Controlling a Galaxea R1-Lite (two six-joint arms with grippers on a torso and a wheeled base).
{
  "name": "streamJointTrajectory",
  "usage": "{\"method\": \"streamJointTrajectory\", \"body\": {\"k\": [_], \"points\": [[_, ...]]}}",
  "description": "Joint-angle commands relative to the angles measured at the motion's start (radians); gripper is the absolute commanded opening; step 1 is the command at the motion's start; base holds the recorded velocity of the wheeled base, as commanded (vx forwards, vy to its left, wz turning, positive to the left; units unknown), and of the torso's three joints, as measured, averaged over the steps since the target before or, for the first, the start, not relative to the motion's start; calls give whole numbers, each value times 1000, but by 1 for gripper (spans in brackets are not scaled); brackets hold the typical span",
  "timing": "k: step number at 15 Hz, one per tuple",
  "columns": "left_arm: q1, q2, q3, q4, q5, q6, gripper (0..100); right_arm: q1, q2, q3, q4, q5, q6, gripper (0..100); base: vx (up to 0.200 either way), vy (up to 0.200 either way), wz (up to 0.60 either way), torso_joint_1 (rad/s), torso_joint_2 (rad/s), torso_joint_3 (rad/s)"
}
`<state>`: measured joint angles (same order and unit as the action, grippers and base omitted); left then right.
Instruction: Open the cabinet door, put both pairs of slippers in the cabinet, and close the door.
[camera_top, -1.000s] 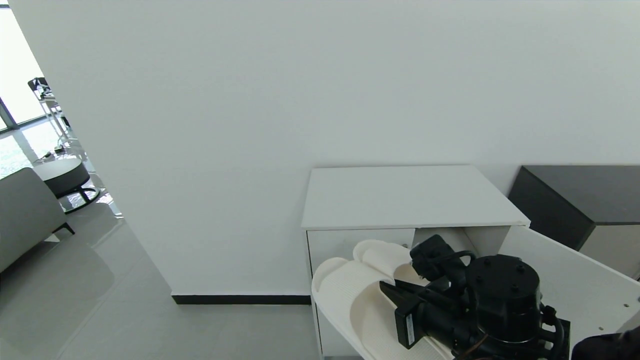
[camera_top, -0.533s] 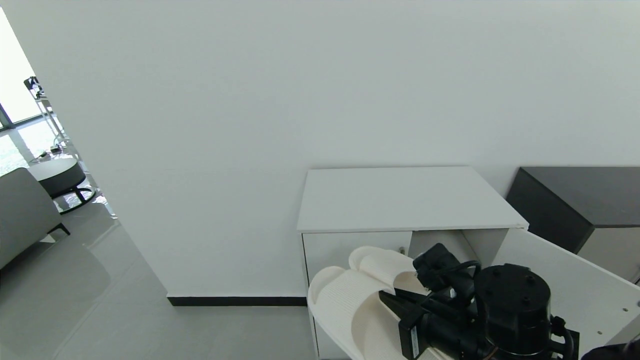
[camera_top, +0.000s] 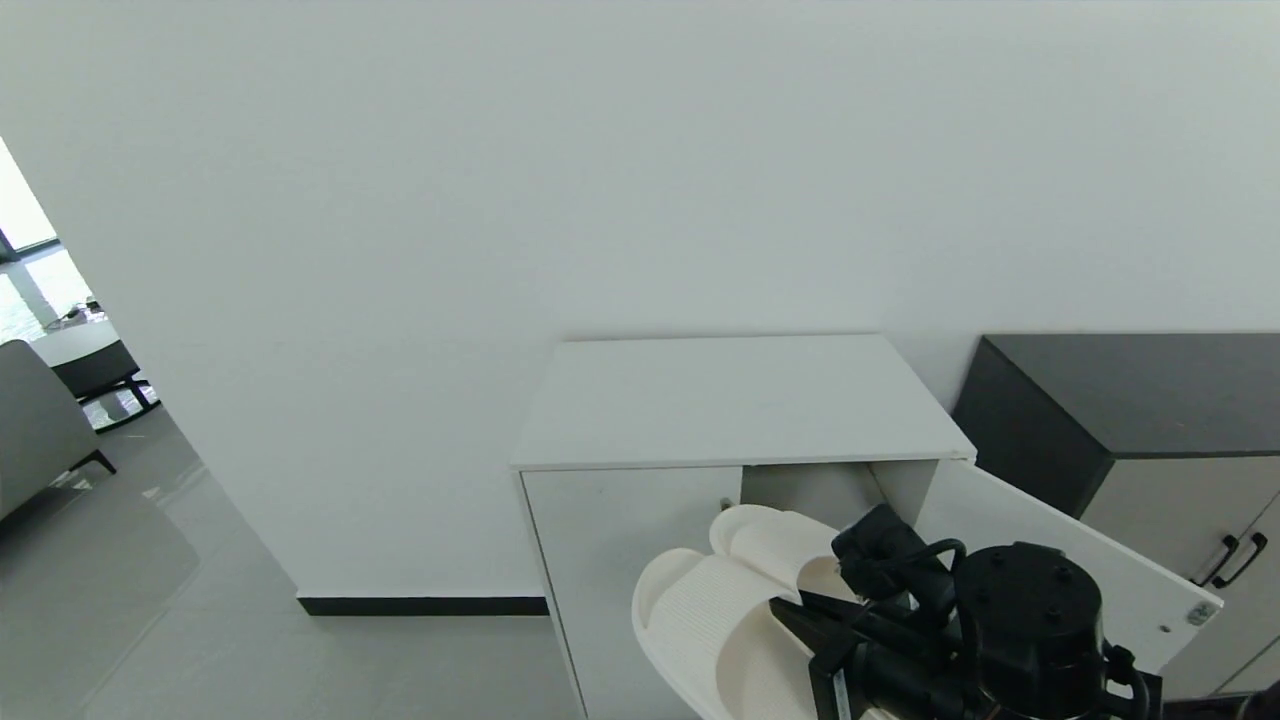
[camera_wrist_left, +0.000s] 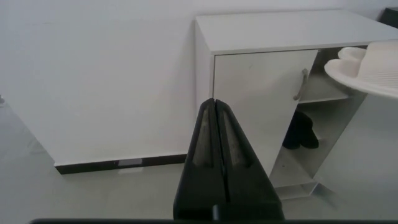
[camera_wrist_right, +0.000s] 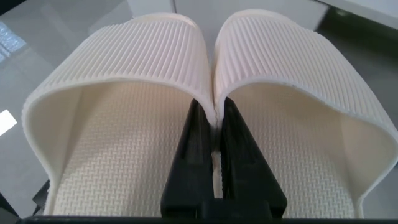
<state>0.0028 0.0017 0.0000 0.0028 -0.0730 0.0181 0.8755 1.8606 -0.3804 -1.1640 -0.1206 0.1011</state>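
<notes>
- Firmly, the right gripper (camera_wrist_right: 213, 121) is clamped on the pair of cream slippers (camera_wrist_right: 143, 62). Its two black fingers pinch the inner edges where the slippers touch side by side.
- The ribbed straps of both slippers arch over either side of the fingers, and the textured insoles face up.
- From the head view, that gripper (camera_top: 800, 612) holds the cream slippers (camera_top: 700, 620) in the air, toes toward the cabinet (camera_top: 730, 400), just before its open right half.
- The cabinet's right door (camera_top: 1050, 560) is swung wide open, while the left door (camera_top: 620, 540) is closed, with a small handle (camera_wrist_left: 300, 84) at its inner edge.
- Inside the opening a shelf (camera_wrist_left: 323, 93) divides the space. A dark pair (camera_wrist_left: 301, 134) of footwear sits in the lower compartment, toward the back.
- The left gripper (camera_wrist_left: 214, 124) has its fingers pressed together with nothing between them. It hangs above the floor (camera_wrist_left: 93, 193), well apart from the cabinet and facing the closed left door.
- The white cabinet stands against a white wall (camera_top: 500, 200), and a dark cabinet (camera_top: 1130, 400) stands just beside it on the robot's right.
</notes>
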Motion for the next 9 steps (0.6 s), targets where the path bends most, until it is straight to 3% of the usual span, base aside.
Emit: {"method": "streamJointTrajectory", "body": {"k": [1,9], "points": [[0,0,0,0,1,0,0,2,8,6,-6,9,0,0,0,-200,0,2,-2,2],[0,0,0,0,-1,-1,0,0,11,37,-49,18,0,0,0,-200,0,1,1,2]]}}
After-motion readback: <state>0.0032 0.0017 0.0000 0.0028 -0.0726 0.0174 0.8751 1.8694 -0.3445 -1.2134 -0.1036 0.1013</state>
